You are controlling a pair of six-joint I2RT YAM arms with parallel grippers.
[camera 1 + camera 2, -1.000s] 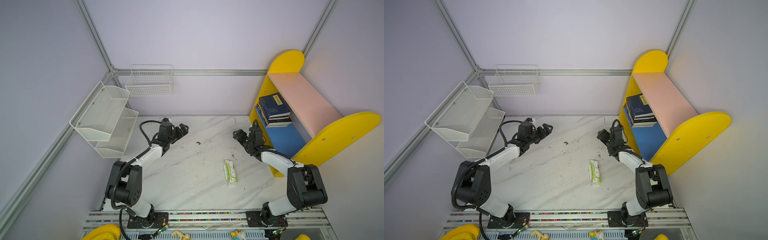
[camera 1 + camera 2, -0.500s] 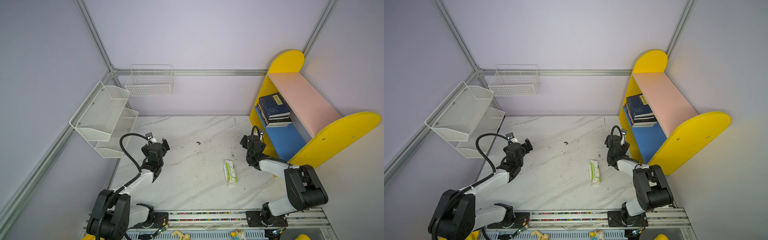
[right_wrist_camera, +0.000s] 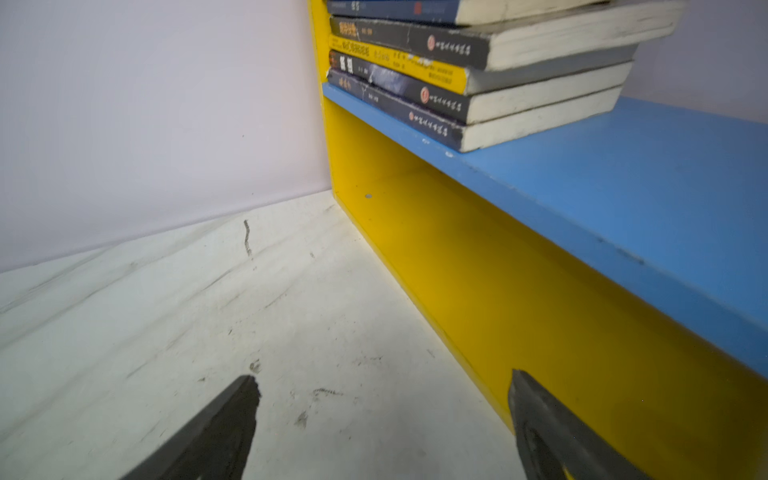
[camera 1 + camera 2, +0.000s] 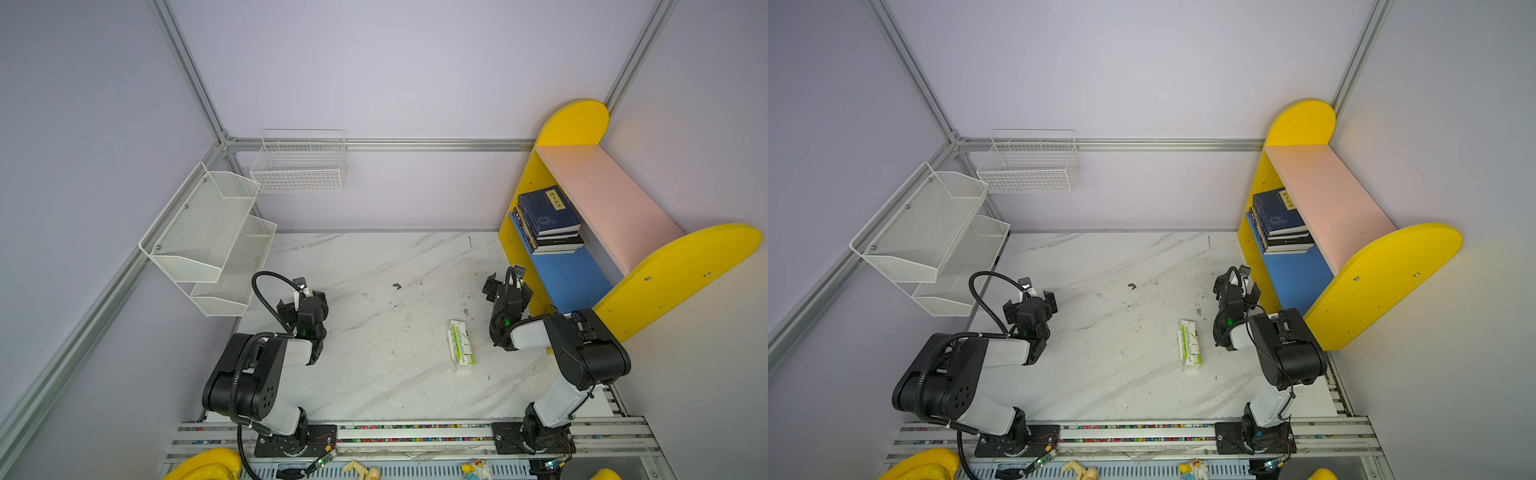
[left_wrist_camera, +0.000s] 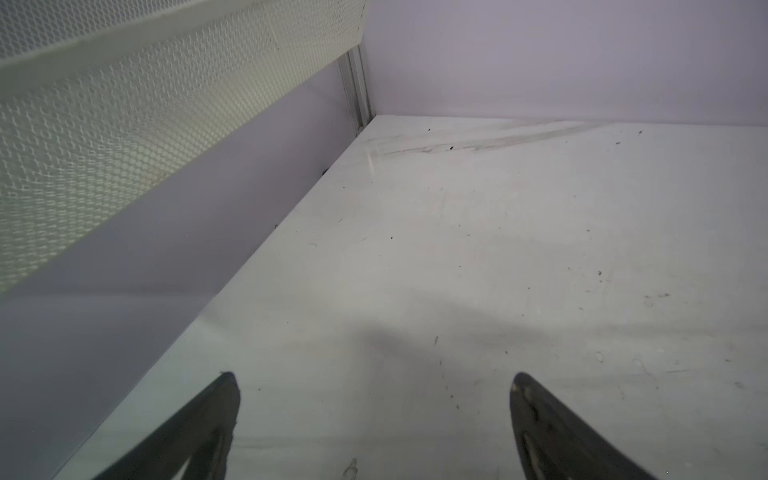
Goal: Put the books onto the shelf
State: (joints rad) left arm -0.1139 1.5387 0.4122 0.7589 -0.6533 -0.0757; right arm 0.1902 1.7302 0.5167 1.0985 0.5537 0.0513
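Observation:
The books [image 4: 546,220] [image 4: 1281,222] lie in one flat stack on the blue lower board of the shelf [image 4: 681,270] [image 4: 1383,282], against its far yellow end panel. The right wrist view shows their spines [image 3: 415,83] above the blue board [image 3: 644,187]. My right gripper [image 4: 507,289] [image 4: 1235,291] [image 3: 382,380] hovers low over the table just in front of the shelf's base, open and empty. Over the table's left side, my left gripper [image 4: 302,301] [image 4: 1030,303] [image 5: 374,382] is open and empty too.
A small green-and-white carton [image 4: 460,345] [image 4: 1190,345] lies on the marble table between the arms, nearer the right one. A white mesh tiered rack [image 4: 208,232] [image 5: 104,124] hangs on the left wall. A white wire basket [image 4: 299,166] hangs on the back wall.
Both arms have folded back toward their bases. The left gripper has drawn away from the table's far middle to the left side. The right gripper has pulled back a little beside the shelf.

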